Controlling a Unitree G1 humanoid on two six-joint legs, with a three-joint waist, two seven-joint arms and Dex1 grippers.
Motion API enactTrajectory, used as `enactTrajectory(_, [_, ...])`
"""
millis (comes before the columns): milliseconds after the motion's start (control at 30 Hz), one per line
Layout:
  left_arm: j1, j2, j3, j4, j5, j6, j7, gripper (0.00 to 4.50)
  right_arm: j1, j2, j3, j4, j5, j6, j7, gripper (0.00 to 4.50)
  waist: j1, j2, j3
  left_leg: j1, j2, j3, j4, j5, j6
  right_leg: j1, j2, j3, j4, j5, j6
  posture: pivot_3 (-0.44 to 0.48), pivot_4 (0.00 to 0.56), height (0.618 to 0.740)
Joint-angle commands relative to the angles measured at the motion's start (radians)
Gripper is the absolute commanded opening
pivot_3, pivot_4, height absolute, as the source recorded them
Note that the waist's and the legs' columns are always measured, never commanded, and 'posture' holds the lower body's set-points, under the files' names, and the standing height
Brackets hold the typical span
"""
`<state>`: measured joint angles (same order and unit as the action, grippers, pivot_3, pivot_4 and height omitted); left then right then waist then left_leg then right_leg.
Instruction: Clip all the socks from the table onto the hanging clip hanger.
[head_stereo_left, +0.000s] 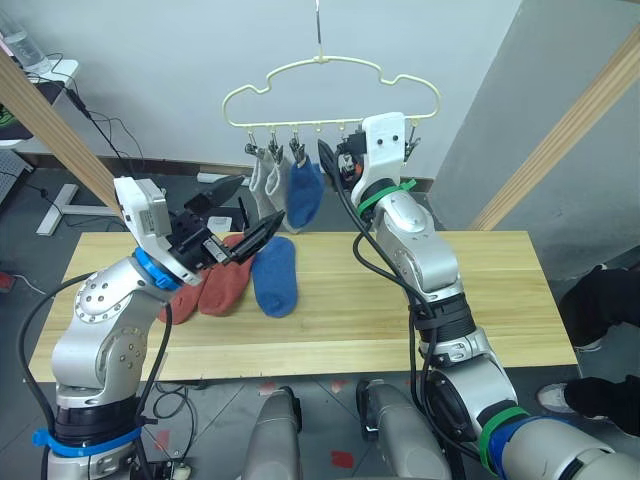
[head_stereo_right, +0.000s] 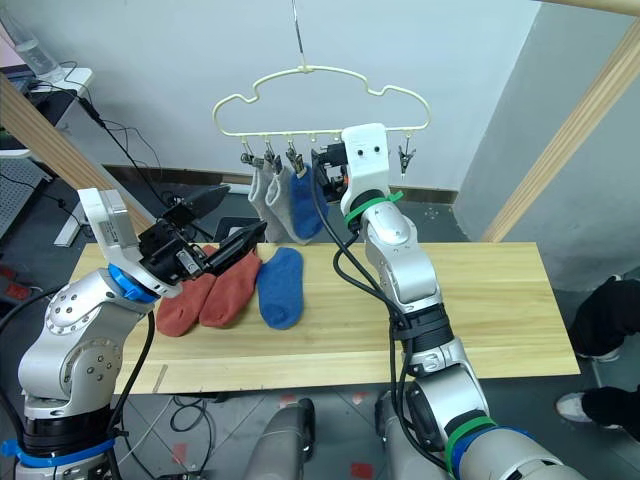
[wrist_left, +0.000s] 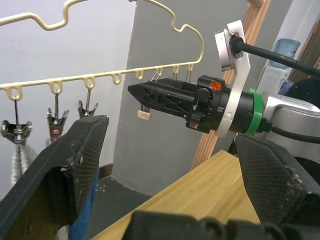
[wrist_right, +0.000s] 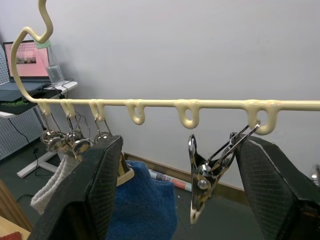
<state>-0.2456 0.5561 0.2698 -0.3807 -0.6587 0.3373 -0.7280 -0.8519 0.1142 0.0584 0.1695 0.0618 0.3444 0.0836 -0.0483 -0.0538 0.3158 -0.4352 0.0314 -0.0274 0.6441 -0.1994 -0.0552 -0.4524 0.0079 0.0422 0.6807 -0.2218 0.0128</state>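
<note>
Three socks hang from the clip hanger (head_stereo_left: 330, 95): two light grey socks (head_stereo_left: 266, 183) side by side at the left end of its bar and a blue sock (head_stereo_left: 305, 195) just beside them, each caught at its top by a silver clip (head_stereo_right: 268, 157). Three more lie on the surface (head_stereo_left: 430, 300), toward its left half: two rust-red socks (head_stereo_right: 212, 292) touching one another, and a second blue sock (head_stereo_right: 281, 286) just to their right. The pale yellow hanger hangs by its thin hook above the far edge of the surface. The right gripper (wrist_left: 150, 94) is raised to the bar, close to the hung blue sock; in the right wrist view its two black fingers (wrist_right: 100, 180) stand well apart with nothing between them, and an empty clip (wrist_right: 205, 172) dangles from a loop of the bar in the gap, tilted, its upper end resting against the right-hand finger. A further free clip (head_stereo_right: 405, 155) hangs near the right end of the bar. The left gripper (head_stereo_left: 240, 215) is held above the left part of the surface, over the rust-red socks, pointing toward the hanger; its jaws are also spread wide and hold nothing, as the left wrist view shows, where its fingers (wrist_left: 75, 160) frame the right gripper and the bar beyond.
</note>
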Motion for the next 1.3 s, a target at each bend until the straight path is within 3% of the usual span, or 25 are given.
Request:
enactTrajectory(33, [0.003, 0.01, 0.016, -0.037, -0.011, -0.009, 0.005, 4.5, -0.017, 0.004, -0.012, -0.026, 0.012, -0.026, -0.005, 3.59, 0.0, 0.0, 0.0, 0.0, 0.0, 0.0, 0.0, 0.0, 0.0, 0.0, 0.0, 0.0, 0.0, 0.0, 0.0, 0.008, 0.25, 0.74])
enactTrajectory(733, [-0.004, 0.008, 0.006, -0.032, -0.004, -0.011, 0.007, 4.5, -0.023, 0.005, -0.029, -0.016, 0.02, -0.024, -0.009, 3.59, 0.001, 0.0, 0.0, 0.0, 0.0, 0.0, 0.0, 0.0, 0.0, 0.0, 0.0, 0.0, 0.0, 0.0, 0.0, 0.007, 0.258, 0.74])
enactTrajectory(867, [-0.006, 0.008, 0.006, -0.029, -0.003, -0.012, 0.006, 4.5, -0.022, 0.005, -0.031, -0.014, 0.018, -0.025, -0.009, 2.67, 0.001, 0.0, 0.0, 0.0, 0.0, 0.0, 0.0, 0.0, 0.0, 0.0, 0.0, 0.0, 0.0, 0.0, 0.0, 0.006, 0.259, 0.74])
enactTrajectory(1300, [-0.006, 0.007, 0.003, -0.029, -0.001, -0.012, 0.004, 4.5, -0.021, 0.003, -0.03, -0.016, 0.013, -0.024, -0.014, 2.67, 0.001, 0.0, 0.0, 0.0, 0.0, 0.0, 0.0, 0.0, 0.0, 0.0, 0.0, 0.0, 0.0, 0.0, 0.0, 0.006, 0.262, 0.74])
